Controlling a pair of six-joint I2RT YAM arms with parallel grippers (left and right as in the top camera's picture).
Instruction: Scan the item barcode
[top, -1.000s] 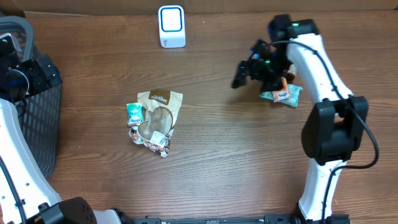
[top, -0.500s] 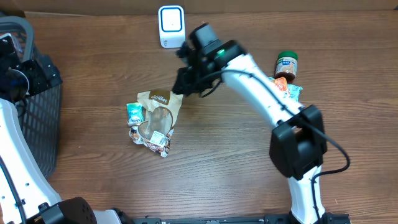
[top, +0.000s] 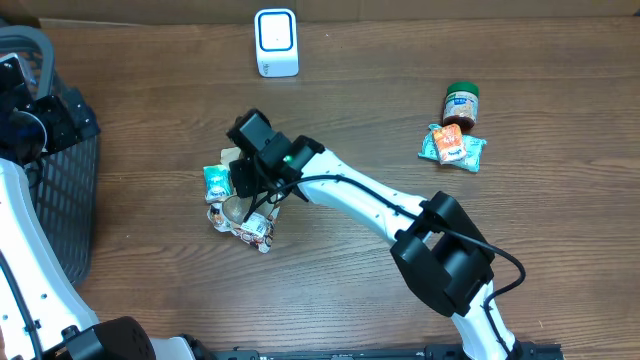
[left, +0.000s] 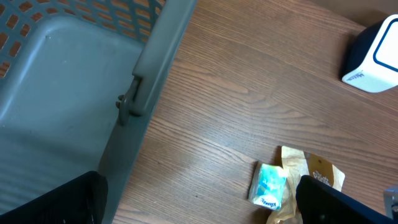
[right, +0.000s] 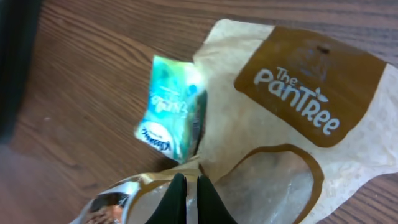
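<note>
Overhead cam: fixed above worktop (top: 400, 110), looks straight down, far range. Whole surface + both arms in frame, white scanner (top: 276, 42) at top edge, arm bases at bottom.

Left wrist cam: fairly high, tilted, looks mostly down on worktop, scanner at top-right edge, grey basket (left: 62, 93) close at left. Mid range.

Right wrist cam: v. close, aimed down on brown pouch (right: 292, 124) and teal sachet (right: 171, 109). Right hand (right: 191, 196) at bottom edge.

Shared: brown pouch + teal sachet in all three views. Scanner + basket in overhead & left wrist only.
</note>
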